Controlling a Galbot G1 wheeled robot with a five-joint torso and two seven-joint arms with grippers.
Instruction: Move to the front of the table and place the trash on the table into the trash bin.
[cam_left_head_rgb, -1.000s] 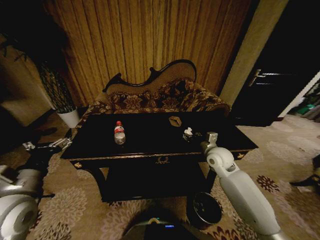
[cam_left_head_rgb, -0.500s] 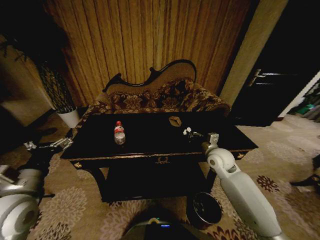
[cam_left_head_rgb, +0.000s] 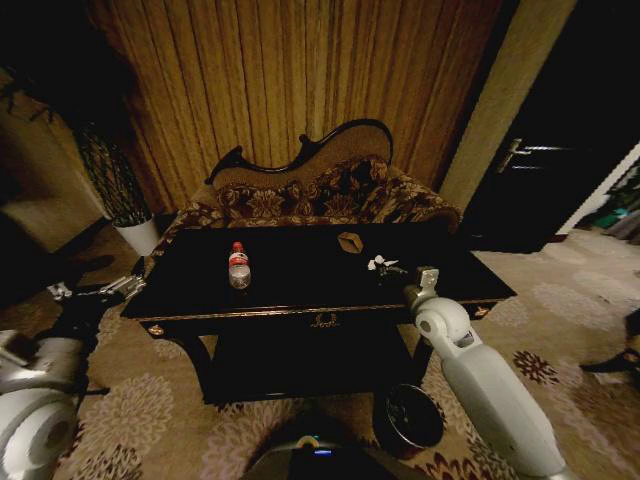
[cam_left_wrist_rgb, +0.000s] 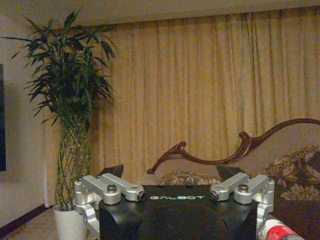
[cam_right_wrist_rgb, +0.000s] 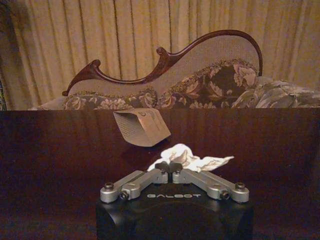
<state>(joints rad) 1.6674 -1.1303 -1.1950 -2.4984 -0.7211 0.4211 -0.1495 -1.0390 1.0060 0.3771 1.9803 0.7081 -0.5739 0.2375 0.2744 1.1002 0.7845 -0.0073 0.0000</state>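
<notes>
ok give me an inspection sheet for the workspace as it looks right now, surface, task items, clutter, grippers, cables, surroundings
Surface: glossy black table with gold trim, directly ahead of the robot.
Job's things: bottle with red cap lying on its side on the table's left part; tan angular piece toward the back; crumpled white paper just in front of it, at the right gripper's tips; trash bin on the carpet under the table's right front corner.
Clutter: nothing seen.
Grippers: right gripper over the table, shut on the paper's near edge; left gripper open, hanging off the table's left end.
Cables: nothing seen.
Surroundings: floral sofa behind the table, curtains, potted plant at the left, patterned carpet.
</notes>
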